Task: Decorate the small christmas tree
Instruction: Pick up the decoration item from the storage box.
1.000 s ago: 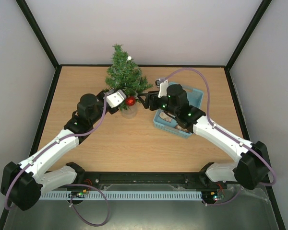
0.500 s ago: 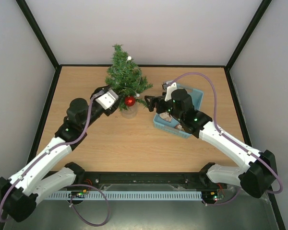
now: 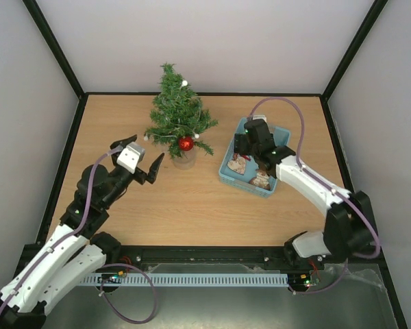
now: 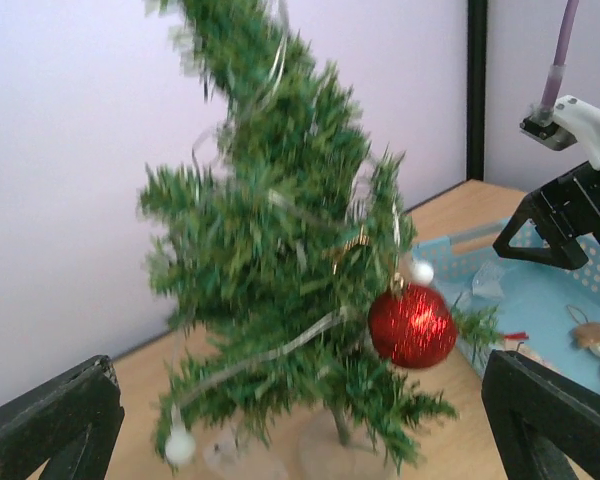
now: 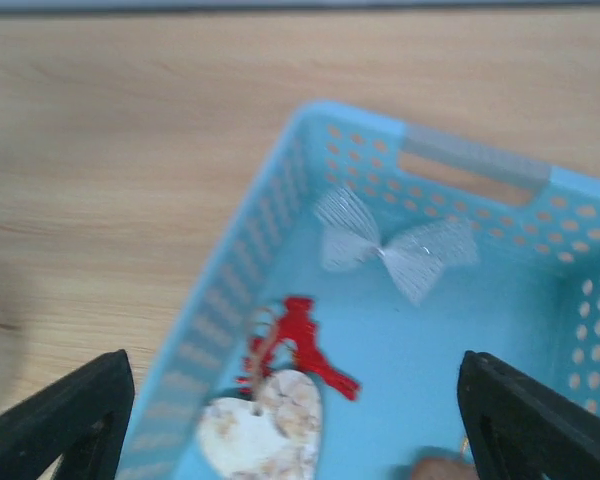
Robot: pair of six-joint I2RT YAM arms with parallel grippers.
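Note:
The small christmas tree [image 3: 177, 113] stands upright on its clear base [image 3: 184, 160] at the back middle of the table. A red glitter bauble [image 3: 185, 144] hangs from a low front branch, and silver ribbon and white beads are wound through the branches. My left gripper [image 3: 148, 146] is open and empty, a short way left of the tree and apart from it. In the left wrist view the tree [image 4: 280, 240] and bauble [image 4: 412, 325] fill the space between my wide fingers [image 4: 50, 420]. My right gripper [image 3: 241, 147] hovers open and empty over the basket's left end.
The light blue plastic basket [image 3: 226, 175] sits right of the tree. In the right wrist view the basket [image 5: 230, 280] holds a silver mesh bow [image 5: 395, 245], a red ornament [image 5: 310, 340], a pale heart ornament [image 5: 265, 430] and a brown piece at the lower edge.
My left gripper opened and drew back down-left from the tree, with the red bauble left hanging on it. My right gripper swung right from the tree to above the basket.

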